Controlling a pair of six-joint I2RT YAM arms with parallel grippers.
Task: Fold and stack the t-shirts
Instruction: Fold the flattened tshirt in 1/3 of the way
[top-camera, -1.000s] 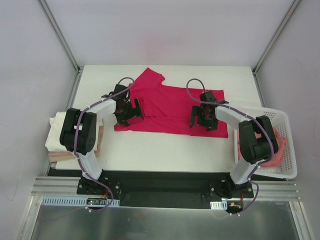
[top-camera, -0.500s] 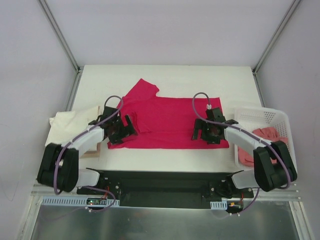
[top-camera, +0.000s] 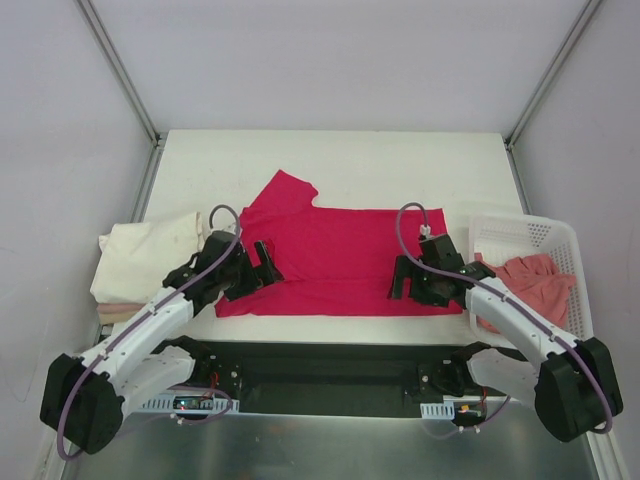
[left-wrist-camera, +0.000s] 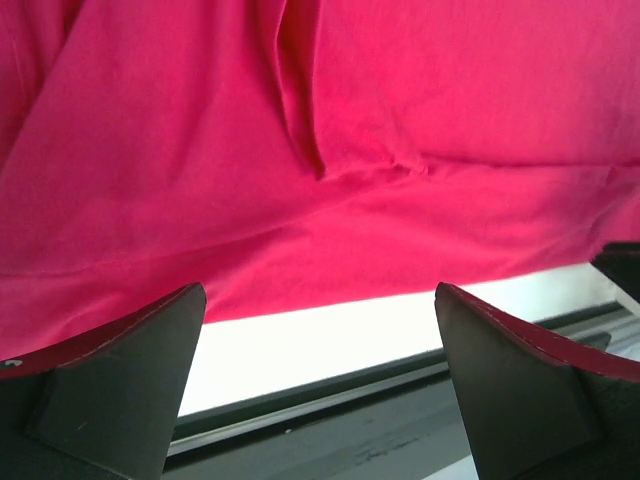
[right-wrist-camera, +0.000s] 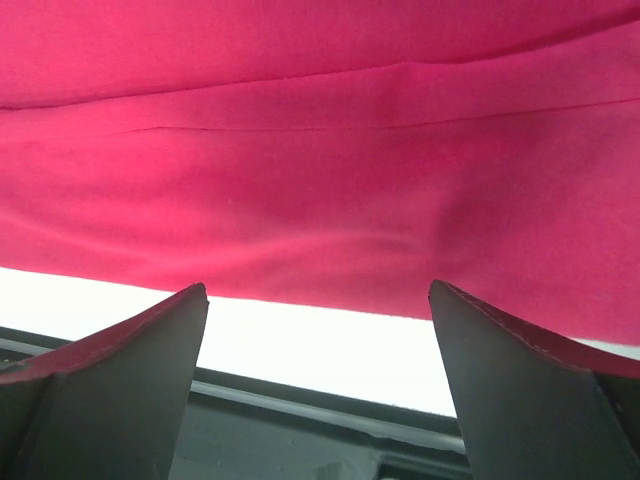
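Both arms have pulled back toward the near edge. The crimson t-shirt (top-camera: 335, 250) has slid nearer w/ them and lies flatter, mid-table, its near hem close to the table (top-camera: 330, 150) edge. L gripper (top-camera: 255, 272) and R gripper (top-camera: 408, 288) sit over that hem, jaws apart, holding nothing. Cream t-shirt (top-camera: 145, 255) lies far left, salmon t-shirt (top-camera: 530, 280) in the basket (top-camera: 575, 255) at right. Still bunched at its left part, so prob not ready for the 1st fold: L gripper to grab there.

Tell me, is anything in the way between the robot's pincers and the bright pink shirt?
Nothing visible. The left pincer and right pincer stand open right at the near hem of the crimson-pink cloth t-shirt; their wrist views show only shirt and a strip of white table between the fingers.
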